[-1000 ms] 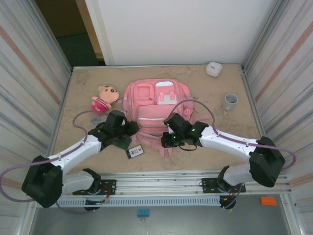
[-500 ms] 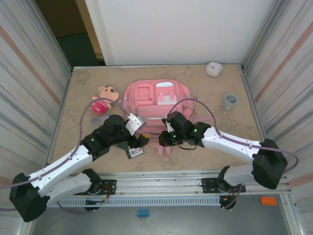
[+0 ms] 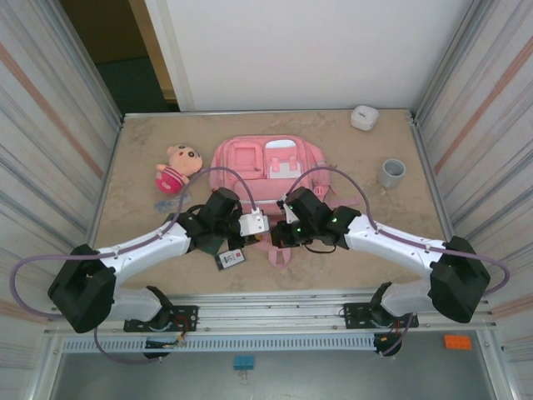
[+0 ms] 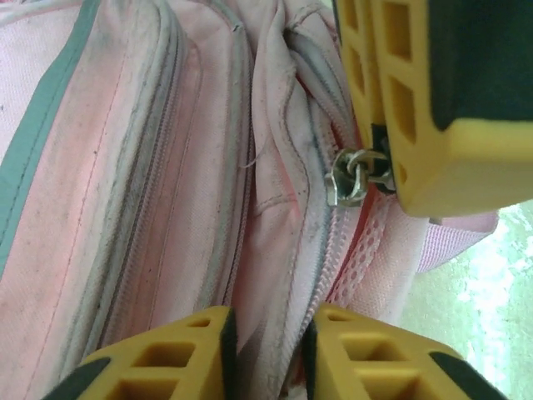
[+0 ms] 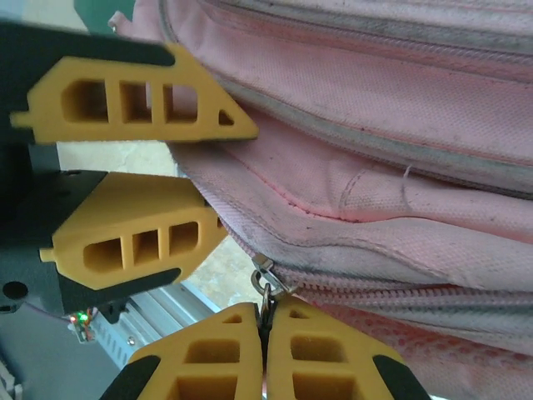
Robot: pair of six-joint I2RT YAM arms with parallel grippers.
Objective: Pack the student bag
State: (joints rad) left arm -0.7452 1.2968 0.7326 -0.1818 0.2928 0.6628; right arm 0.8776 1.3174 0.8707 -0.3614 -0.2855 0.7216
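Note:
The student bag (image 3: 266, 171), a large pink backpack, lies flat in the middle of the table. At its near edge my left gripper (image 3: 254, 223) has its yellow fingers closed on a fold of the pink fabric (image 4: 266, 275) beside the zip. My right gripper (image 3: 279, 236) is just to the right of it. The right gripper (image 5: 264, 333) is shut on the metal zipper pull (image 5: 265, 279) at the bag's edge. That pull (image 4: 354, 177) also shows in the left wrist view, against a right fingertip (image 4: 416, 100).
A plush doll (image 3: 176, 167) in a pink dress lies left of the bag. A small dark card (image 3: 230, 258) rests near the front under the left arm. A grey cup (image 3: 391, 172) stands at the right and a white case (image 3: 364, 117) at the back right. Metal walls close both sides.
My left arm swung right from the bag's left side to its near edge; its jaws opened wide, then closed on the fabric. The right gripper stayed shut on the pull.

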